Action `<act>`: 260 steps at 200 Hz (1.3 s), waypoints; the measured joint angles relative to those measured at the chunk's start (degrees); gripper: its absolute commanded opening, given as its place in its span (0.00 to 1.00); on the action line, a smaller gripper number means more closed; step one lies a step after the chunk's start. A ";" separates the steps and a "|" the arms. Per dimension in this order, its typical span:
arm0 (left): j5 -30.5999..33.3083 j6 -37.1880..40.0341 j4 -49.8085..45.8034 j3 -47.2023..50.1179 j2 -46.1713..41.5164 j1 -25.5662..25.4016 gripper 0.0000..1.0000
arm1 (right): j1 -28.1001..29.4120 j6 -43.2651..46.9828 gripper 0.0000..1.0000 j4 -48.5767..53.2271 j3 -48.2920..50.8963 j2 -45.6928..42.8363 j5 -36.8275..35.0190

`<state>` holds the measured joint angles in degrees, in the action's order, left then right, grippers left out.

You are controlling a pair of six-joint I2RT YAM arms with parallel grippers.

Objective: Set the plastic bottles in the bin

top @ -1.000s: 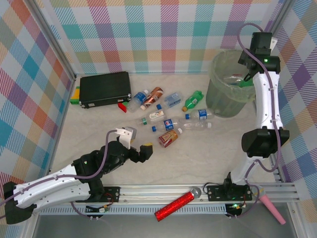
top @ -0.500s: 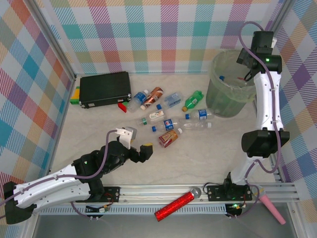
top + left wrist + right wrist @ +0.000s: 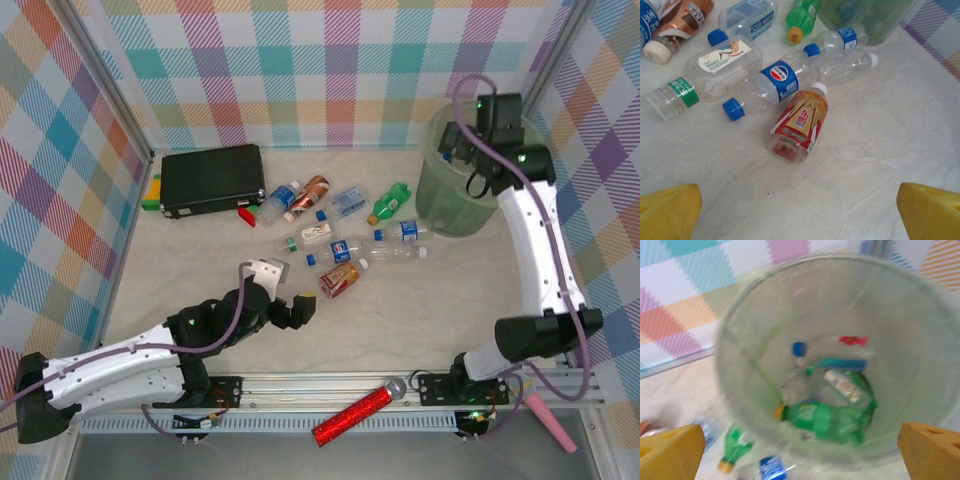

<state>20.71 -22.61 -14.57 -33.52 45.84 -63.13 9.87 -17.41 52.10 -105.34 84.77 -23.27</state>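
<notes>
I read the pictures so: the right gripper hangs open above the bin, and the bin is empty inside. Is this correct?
One part is wrong. The right gripper does hang open above the bin, but the bin is not empty. The right wrist view shows bottles lying at its bottom, among them a green bottle and a clear bottle with a blue cap.

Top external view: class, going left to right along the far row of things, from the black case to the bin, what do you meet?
From the left: black case → clear blue-capped bottle → brown-labelled bottle → another clear blue-capped bottle → green bottle → bin.
</notes>
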 measured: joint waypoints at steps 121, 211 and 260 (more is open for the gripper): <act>-5.29 7.17 9.03 -7.67 33.03 4.42 0.90 | 15.89 -12.11 0.99 -4.87 35.04 -25.64 8.50; -10.80 12.81 11.76 -18.16 51.69 8.17 0.88 | 16.04 -14.99 0.99 -5.03 42.05 -33.57 12.26; -12.59 13.84 11.74 -19.80 54.53 8.17 0.66 | 16.04 -15.43 0.99 -6.97 43.10 -33.35 13.77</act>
<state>8.12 -8.78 -2.83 -53.32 100.38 -54.96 25.91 -32.84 45.12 -62.24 51.42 -9.50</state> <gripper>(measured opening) 0.716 0.989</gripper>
